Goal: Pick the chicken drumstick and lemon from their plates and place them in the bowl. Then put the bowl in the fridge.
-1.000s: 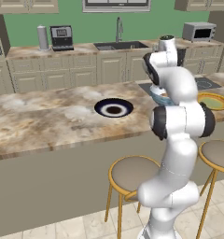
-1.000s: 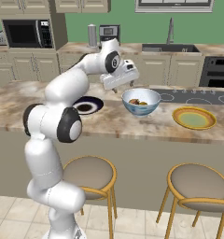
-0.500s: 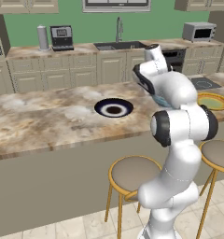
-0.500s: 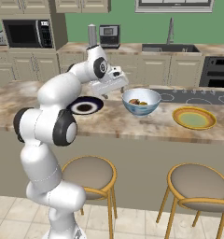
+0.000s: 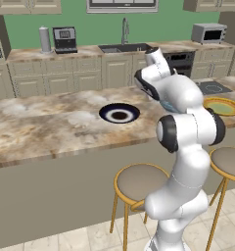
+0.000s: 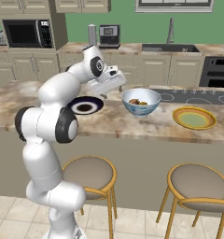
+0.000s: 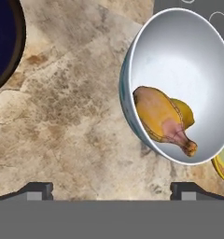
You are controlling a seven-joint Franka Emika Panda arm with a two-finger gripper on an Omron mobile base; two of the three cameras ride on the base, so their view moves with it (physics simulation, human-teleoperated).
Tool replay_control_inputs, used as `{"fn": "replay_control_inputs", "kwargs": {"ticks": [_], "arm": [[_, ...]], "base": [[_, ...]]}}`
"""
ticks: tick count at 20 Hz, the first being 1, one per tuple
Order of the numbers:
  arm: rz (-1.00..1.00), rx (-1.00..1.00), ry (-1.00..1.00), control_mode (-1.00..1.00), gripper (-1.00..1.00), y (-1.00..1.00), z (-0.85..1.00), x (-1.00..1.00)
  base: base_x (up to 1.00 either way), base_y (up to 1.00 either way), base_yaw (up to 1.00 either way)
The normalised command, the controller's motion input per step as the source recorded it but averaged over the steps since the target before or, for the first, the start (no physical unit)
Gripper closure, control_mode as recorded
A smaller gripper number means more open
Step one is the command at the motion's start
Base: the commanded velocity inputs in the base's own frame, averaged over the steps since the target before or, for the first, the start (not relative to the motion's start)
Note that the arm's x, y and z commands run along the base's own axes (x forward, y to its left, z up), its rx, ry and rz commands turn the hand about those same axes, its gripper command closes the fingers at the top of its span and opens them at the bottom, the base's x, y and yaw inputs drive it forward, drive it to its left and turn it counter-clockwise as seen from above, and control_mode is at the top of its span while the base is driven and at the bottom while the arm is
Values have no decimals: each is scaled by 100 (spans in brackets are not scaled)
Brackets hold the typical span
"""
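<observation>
Both foods sit in the bowl [image 7: 179,84]: chicken drumstick [image 7: 160,119] in front, lemon [image 7: 184,112] tucked behind it. My gripper [image 6: 115,84] hangs empty, fingers spread wide, above the counter [image 7: 76,116] between bowl and navy plate [image 6: 86,106].

Golden-brown drumstick [image 7: 160,119], white-lined bowl [image 7: 188,51]

- lemon [image 7: 184,113] mostly tucked behind the chicken drumstick [image 7: 161,119] in the bowl [image 7: 188,56]
- dark plate [image 7: 4,42] chopped off by the hand view's edge
- arm covers most of the bowl in left base view
</observation>
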Motion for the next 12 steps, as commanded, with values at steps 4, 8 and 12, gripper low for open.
{"fn": "replay_control_inputs", "kwargs": {"ticks": [4,8,12], "arm": [[9,-1,0,-100,-100,-2,-7,19],[8,0,5,-100,-100,-9,-11,29],[3,0,10,-100,-100,-16,-14,19]], "base": [[0,0,0],[0,0,0],[0,0,0]]}}
